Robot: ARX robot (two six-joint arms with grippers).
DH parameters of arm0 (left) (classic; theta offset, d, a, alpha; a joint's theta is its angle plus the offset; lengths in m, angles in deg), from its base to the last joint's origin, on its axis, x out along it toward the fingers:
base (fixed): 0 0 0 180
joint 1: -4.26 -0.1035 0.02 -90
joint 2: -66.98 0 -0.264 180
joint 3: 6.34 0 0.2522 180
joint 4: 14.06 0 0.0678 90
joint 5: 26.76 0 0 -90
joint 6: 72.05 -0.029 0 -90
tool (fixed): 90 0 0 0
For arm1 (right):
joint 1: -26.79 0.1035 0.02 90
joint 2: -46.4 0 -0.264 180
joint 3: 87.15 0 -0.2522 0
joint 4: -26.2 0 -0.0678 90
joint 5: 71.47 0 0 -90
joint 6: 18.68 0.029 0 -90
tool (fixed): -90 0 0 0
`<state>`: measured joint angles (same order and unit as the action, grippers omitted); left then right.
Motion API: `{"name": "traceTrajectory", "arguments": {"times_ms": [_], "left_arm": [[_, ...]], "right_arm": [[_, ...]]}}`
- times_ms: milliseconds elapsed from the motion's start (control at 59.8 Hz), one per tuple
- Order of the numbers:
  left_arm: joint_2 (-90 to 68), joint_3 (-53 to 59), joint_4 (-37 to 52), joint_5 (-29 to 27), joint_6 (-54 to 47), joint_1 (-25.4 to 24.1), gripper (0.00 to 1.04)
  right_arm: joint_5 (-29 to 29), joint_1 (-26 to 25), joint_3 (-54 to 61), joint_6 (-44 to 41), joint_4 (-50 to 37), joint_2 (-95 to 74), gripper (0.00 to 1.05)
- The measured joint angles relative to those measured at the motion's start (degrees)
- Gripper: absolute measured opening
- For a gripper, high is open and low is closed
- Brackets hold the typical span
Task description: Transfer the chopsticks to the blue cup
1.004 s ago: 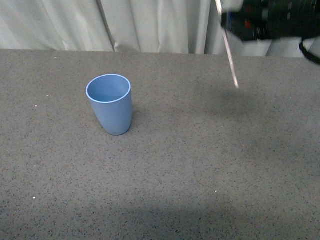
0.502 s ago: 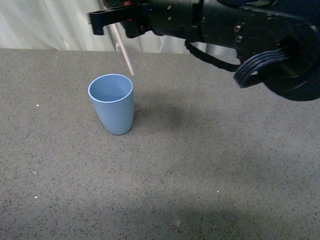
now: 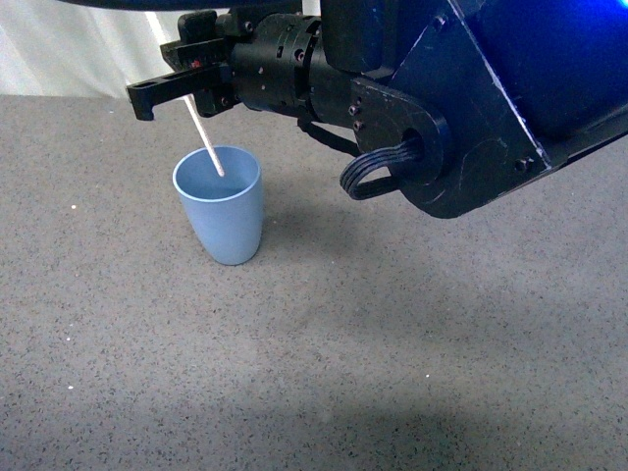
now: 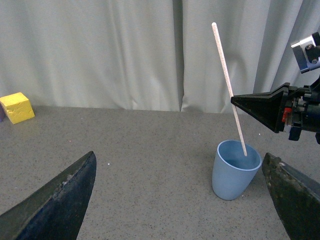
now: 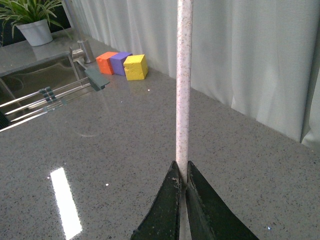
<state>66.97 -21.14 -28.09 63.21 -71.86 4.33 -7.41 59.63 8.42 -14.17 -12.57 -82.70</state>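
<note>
The blue cup stands upright on the grey speckled table; it also shows in the left wrist view. My right gripper is shut on the chopsticks, a pale speckled stick held tilted above the cup with its lower tip just inside the rim. In the left wrist view the chopsticks rise well above the cup. In the right wrist view my gripper pinches the chopsticks. My left gripper is open and empty, set back from the cup.
A yellow block sits at the curtain's foot; the right wrist view shows orange, purple and yellow blocks, a sink with a faucet and a potted plant. Curtains back the table.
My right arm has swung left across the table with the chopsticks and lowered them; the stick's tip went from right of the cup to inside its rim.
</note>
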Motion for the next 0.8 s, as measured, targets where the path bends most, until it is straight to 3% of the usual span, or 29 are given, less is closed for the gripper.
{"name": "traceTrajectory", "arguments": {"times_ms": [268,385,803], "left_arm": [[0.0,0.0,0.0,0.0,0.0,0.0,0.98],[0.0,0.0,0.0,0.0,0.0,0.0,0.98],[0.0,0.0,0.0,0.0,0.0,0.0,0.98]], "right_arm": [[0.8,0.0,-0.8,-1.1,0.7,-1.6,0.02],[0.8,-0.2,-0.8,-1.5,0.7,-1.8,0.30],[5.1,-1.4,6.5,-2.4,-6.5,2.2,0.97]]}}
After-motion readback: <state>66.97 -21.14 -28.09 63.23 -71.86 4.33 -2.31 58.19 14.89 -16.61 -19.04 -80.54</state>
